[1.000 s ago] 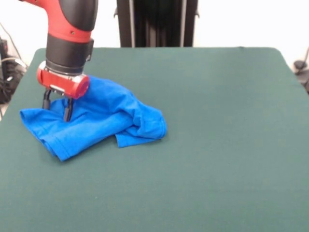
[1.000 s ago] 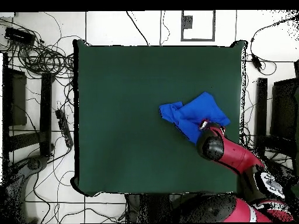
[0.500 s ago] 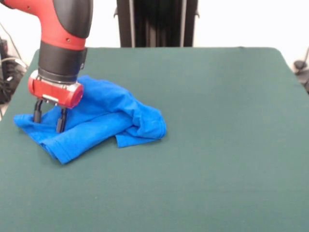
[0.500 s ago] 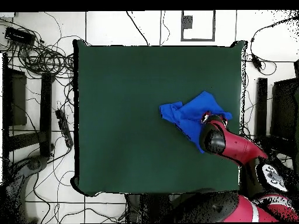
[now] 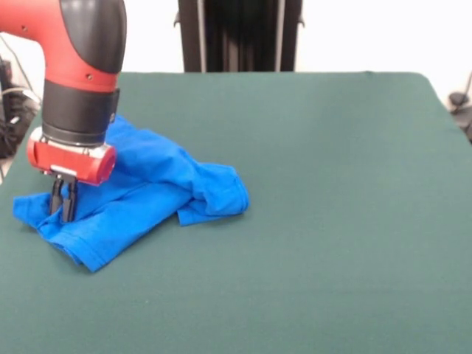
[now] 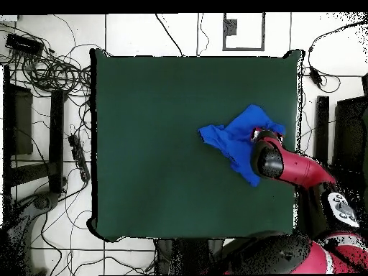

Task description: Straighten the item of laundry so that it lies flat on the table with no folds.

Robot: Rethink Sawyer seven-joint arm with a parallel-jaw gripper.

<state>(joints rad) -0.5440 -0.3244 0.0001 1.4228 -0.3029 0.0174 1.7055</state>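
One royal-blue T-shirt (image 5: 140, 192), soft and rumpled in folds, lies near an edge of one dark green felt tabletop (image 5: 332, 221). One pincer (image 5: 63, 199), fingers pressed together, pinches its outer corner.

Robotics lab, green felt table (image 6: 165, 108), tangled cables (image 6: 50, 68) on white tiled floor (image 6: 144, 32), equipment racks (image 6: 18, 122)
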